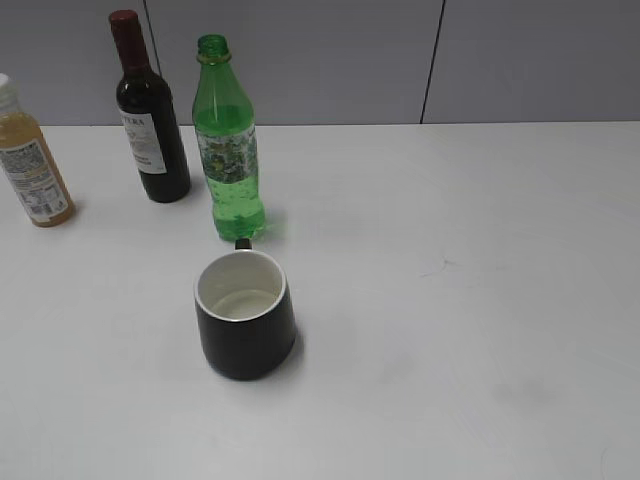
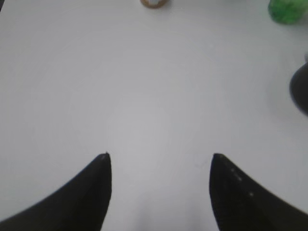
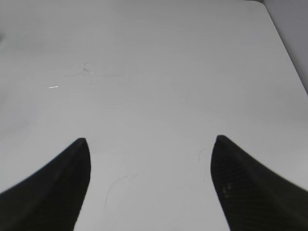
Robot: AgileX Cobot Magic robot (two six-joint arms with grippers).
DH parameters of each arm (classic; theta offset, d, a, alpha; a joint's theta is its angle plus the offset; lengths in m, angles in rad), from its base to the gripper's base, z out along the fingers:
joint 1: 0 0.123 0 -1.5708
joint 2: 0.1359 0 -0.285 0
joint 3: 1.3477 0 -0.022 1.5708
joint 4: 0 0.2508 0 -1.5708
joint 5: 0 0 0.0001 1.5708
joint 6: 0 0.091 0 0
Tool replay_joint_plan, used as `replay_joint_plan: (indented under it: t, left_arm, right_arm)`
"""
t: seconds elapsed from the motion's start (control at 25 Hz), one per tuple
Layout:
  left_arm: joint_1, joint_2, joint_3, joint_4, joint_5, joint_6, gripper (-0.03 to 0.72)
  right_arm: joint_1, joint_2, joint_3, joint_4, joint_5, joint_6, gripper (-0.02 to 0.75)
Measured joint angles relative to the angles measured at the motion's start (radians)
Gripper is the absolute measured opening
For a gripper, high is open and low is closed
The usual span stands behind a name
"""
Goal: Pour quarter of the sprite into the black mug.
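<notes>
The sprite [image 1: 228, 140] is a tall green plastic bottle without a cap, upright at the back left of the white table [image 1: 460, 300]. The black mug [image 1: 244, 314] with a white inside stands just in front of it, handle towards the bottle, and looks empty. No gripper shows in the exterior view. In the left wrist view my left gripper [image 2: 160, 156] is open and empty over bare table; the sprite's base [image 2: 287, 10] shows at the top right and the mug's edge [image 2: 300, 89] at the right. My right gripper [image 3: 150, 140] is open and empty over bare table.
A dark wine bottle [image 1: 150, 115] with a red top stands left of the sprite. An orange juice bottle [image 1: 30, 160] stands at the far left; its base shows in the left wrist view [image 2: 154, 3]. The table's right edge [image 3: 288, 53] shows in the right wrist view.
</notes>
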Motion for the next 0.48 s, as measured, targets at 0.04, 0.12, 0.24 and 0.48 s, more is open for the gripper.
replay_joint_plan:
  t: [0.04,0.12,0.24,0.48]
  left_arm:
    - [0.000,-0.039,0.015,-0.007,-0.020,0.000,0.490]
    - [0.000,-0.099,0.032,-0.014,-0.040,0.005,0.490]
    - [0.000,-0.170,0.032,-0.016,-0.057,0.026,0.490]
    - [0.000,-0.300,0.035,-0.027,-0.063,0.128,0.490]
  right_arm:
    - [0.000,0.000,0.000,0.000,0.000,0.000,0.589]
    - [0.000,0.000,0.000,0.000,0.000,0.000,0.589]
    - [0.000,0.000,0.000,0.000,0.000,0.000,0.589]
    - [0.000,0.000,0.000,0.000,0.000,0.000,0.589]
